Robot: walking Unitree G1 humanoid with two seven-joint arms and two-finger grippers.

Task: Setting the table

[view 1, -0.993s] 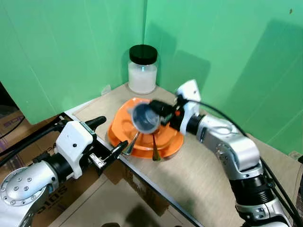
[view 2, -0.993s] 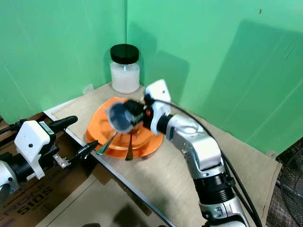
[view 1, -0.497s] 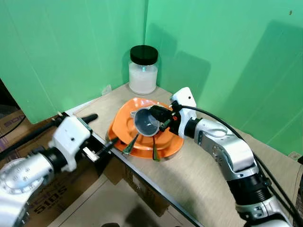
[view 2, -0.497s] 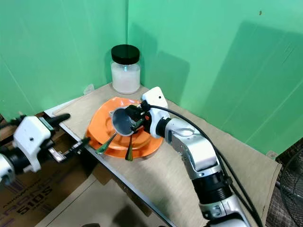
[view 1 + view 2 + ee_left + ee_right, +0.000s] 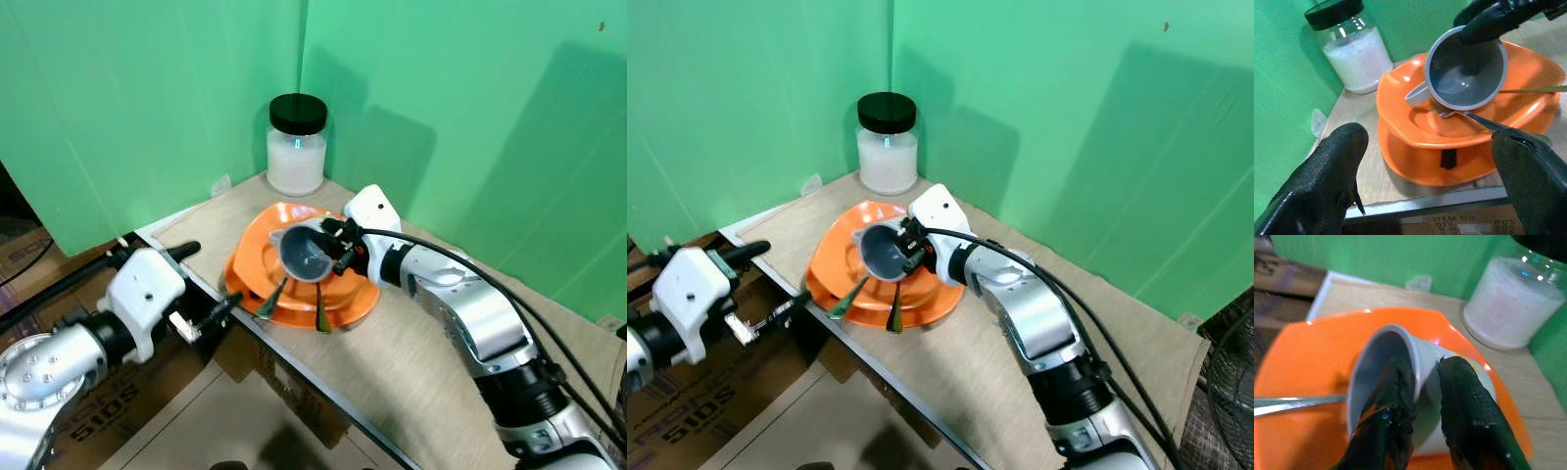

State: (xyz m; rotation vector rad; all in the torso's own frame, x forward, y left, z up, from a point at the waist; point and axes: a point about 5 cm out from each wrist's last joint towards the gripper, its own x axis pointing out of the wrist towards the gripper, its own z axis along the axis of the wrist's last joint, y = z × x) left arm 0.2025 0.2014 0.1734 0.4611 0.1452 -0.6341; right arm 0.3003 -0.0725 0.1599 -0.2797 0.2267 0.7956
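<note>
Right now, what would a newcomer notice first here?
The right gripper pinches the rim of a grey cup, tilted over the orange plates at the table's front edge. A white-filled jar with a black lid stands behind, in the green corner. The left gripper hangs open just off the table edge.

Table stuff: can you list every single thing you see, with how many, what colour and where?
cup: one, grey, tilted over the plates, rim pinched by the right pincer
plates: two, orange, stacked near the table's front edge
utensils: two, dark handles, sticking out over the plates' front rim
jar: one, clear with a black lid and white contents, in the corner behind the plates
table: one, light wood
walls: green, behind the table
cardboard box: brown, on the floor in front of the table
right pincer: black, shut on the cup's rim
left pincer: black, open, just off the table's front edge, facing the plates
</note>
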